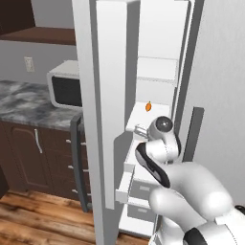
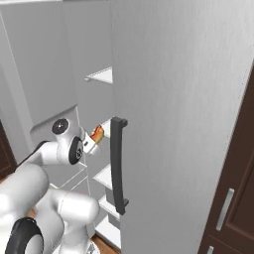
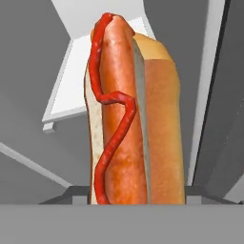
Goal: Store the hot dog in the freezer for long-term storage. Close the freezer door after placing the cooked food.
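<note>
While the freezer door (image 1: 98, 110) stands open, gripper (image 2: 95, 137) clamped on hot dog (image 3: 128, 114), beside freezer (image 1: 155, 91) shelf, no readable writing

Freezer (image 1: 155, 72): centre of the left base view, door (image 1: 103, 119) swung open at its left.
Microwave (image 1: 65, 84): left of the door, on the counter (image 1: 24, 103), cabinets (image 1: 33, 158) beneath.
Hot dog (image 2: 97, 133): left centre of the right base view, at the gripper (image 2: 94, 139) (in front of the shelves (image 2: 101, 75)).
Fridge door (image 2: 178, 124): right of the hot dog, its handle (image 2: 117, 166) just beside.
</note>
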You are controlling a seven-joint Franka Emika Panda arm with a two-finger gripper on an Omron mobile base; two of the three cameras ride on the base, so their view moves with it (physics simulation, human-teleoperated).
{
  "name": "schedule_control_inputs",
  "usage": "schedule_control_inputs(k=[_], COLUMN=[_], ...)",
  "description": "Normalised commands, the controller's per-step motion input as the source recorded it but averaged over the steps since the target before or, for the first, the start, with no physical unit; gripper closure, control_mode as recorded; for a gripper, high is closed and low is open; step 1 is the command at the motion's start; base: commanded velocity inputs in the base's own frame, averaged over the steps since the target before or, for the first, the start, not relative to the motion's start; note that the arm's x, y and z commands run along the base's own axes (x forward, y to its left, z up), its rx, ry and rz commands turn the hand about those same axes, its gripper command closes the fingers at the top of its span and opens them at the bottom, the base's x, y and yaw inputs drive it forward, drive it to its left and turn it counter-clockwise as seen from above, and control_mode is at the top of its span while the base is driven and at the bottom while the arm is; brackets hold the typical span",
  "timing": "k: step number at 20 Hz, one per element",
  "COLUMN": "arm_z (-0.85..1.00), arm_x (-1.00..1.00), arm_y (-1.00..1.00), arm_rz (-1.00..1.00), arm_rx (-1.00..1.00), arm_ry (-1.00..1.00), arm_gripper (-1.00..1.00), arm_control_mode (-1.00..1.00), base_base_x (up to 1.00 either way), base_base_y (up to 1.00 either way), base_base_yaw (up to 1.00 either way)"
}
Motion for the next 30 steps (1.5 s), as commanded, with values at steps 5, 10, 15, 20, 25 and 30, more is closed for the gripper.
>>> schedule_control_inputs(k=[5,10,15,20,25,30], arm_z=[-0.01,0.0,-0.02,-0.05,-0.02,-0.07], arm_x=[0.29,0.3,0.43,0.5,0.45,0.38], arm_y=[-0.06,-0.2,-0.01,-0.03,0.0,-0.03], arm_rz=[-0.03,-0.01,0.01,0.01,0.0,0.0], arm_rx=[0.0,0.0,0.0,0.0,0.0,0.0], arm_ry=[0.06,0.03,0.0,0.03,0.05,0.07], arm_gripper=[1.0,1.0,1.0,1.0,1.0,1.0], arm_control_mode=[-1.0,-1.0,-1.0,-1.0,-1.0,-1.0], base_base_x=[0.0,0.0,0.0,0.0,0.0,0.0], base_base_y=[0.0,0.0,0.0,0.0,0.0,0.0], base_base_yaw=[0.0,0.0,0.0,0.0,0.0,0.0])
